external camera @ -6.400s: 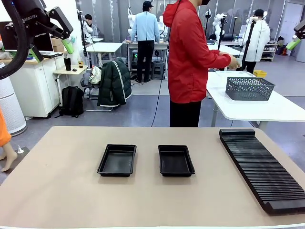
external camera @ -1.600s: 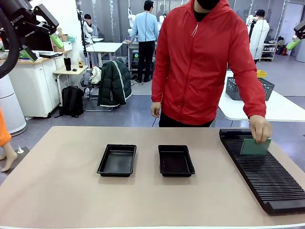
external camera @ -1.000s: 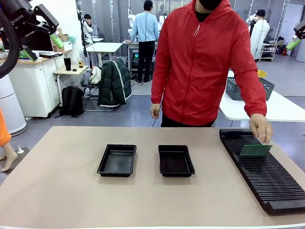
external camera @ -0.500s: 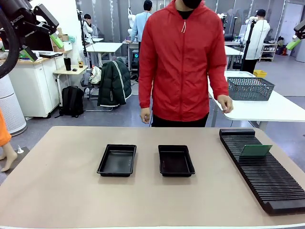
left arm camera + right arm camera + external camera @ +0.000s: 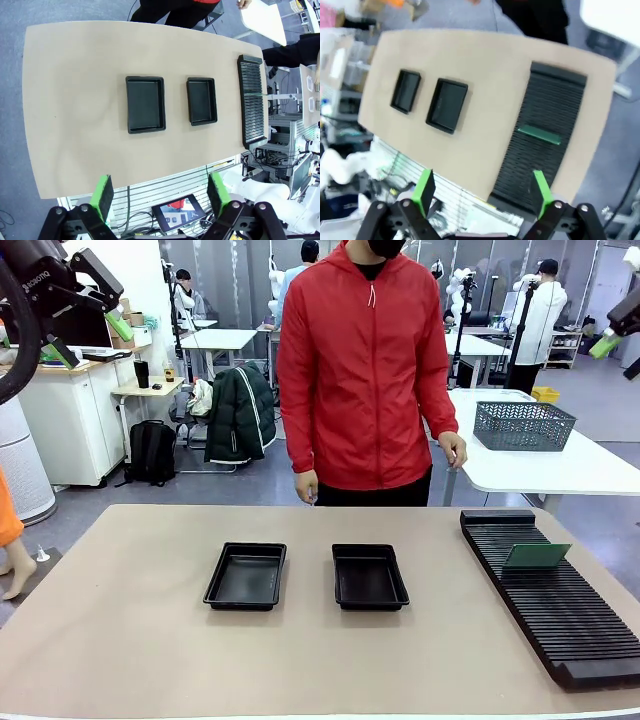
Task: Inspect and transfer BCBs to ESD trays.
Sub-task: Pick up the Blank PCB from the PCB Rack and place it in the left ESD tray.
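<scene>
Grippers: left gripper [image 5: 161, 197] hangs high over the table [image 5: 120, 640], jaws wide apart, nothing between the green pads. Right gripper [image 5: 482, 192] is likewise high above it, jaws wide apart, holding nothing.

Table, mid-depth: left ESD tray [image 5: 246, 576] sits left of centre and right ESD tray [image 5: 369, 577] at centre, side by side with a gap between them.

Long ribbed black rack [image 5: 560, 620] runs along the table's right edge, near to far. One BCB [image 5: 536, 556] stands on edge in a rack slot toward the far end, tilted.

Far edge: person [image 5: 365, 390] in a red jacket, both hands down at the sides, off the table.

Behind: grey wire basket [image 5: 523, 426] on a white table [image 5: 560, 470].
</scene>
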